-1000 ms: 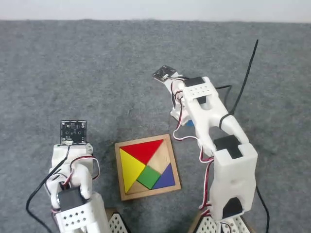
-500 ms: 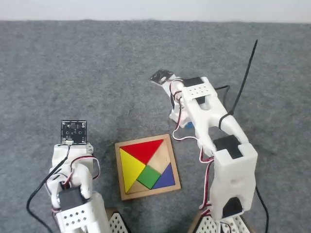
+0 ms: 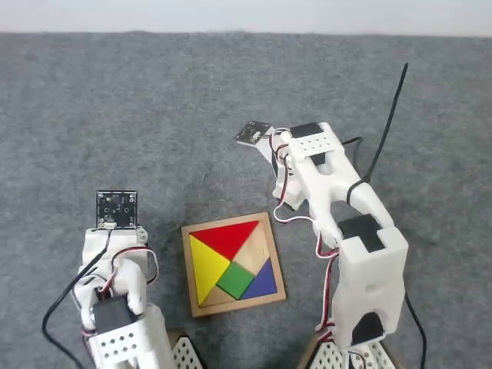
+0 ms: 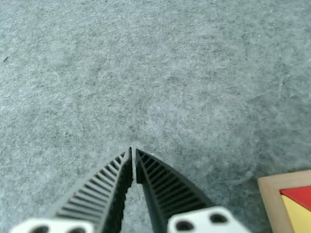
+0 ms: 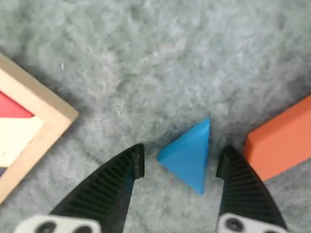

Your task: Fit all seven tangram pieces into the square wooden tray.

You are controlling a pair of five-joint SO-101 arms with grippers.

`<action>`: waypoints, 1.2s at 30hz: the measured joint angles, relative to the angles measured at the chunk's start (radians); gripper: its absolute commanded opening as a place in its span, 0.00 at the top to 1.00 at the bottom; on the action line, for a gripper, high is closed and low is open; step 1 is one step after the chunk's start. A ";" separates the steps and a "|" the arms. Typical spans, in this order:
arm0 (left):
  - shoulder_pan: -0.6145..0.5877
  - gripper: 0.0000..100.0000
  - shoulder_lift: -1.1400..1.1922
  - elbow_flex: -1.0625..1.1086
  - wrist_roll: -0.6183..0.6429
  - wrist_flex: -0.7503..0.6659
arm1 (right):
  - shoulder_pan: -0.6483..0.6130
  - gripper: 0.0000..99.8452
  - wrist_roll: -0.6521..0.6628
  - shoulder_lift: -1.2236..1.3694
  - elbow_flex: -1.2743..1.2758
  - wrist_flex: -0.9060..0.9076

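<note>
The square wooden tray (image 3: 187, 265) lies between the two arms. It holds a red triangle (image 3: 229, 236), a yellow triangle (image 3: 202, 265), a green square (image 3: 237, 280) and a purple triangle (image 3: 262, 283). Bare wood shows right of the red piece. In the right wrist view my right gripper (image 5: 183, 161) is open low over the carpet, with a small blue triangle (image 5: 189, 155) between its fingers and untouched. An orange piece (image 5: 279, 141) lies just outside one finger. My left gripper (image 4: 132, 153) is shut on nothing above bare carpet, a tray corner (image 4: 270, 199) off to its side.
Grey carpet covers the whole table. The right arm (image 3: 330, 192) stretches over the area beyond the tray's far right corner (image 5: 46, 121). The left arm (image 3: 115, 261) stands to the left of the tray. Open carpet lies at the back and far left.
The right arm's wrist has turned and dipped, its camera board shifting left and lower. The blue piece seen beside the arm earlier is now hidden under it. The left arm has kept still.
</note>
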 measured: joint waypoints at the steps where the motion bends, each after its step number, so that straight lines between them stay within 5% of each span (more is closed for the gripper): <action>1: 0.000 0.98 0.000 0.000 0.000 0.000 | 0.000 0.75 0.008 0.000 0.002 0.000; 6: 0.000 0.98 0.000 0.000 0.000 0.000 | 0.000 0.76 0.014 -0.002 0.002 0.000; 13: 0.000 0.98 0.000 0.000 0.000 0.000 | 0.012 0.94 0.040 -0.011 0.002 -0.002; 31: 0.000 0.98 0.000 0.000 0.000 0.000 | 0.021 0.93 0.040 -0.008 0.002 -0.002; 36: 0.000 0.98 0.000 0.000 0.000 0.000 | 0.020 0.79 -0.046 0.000 -0.023 0.029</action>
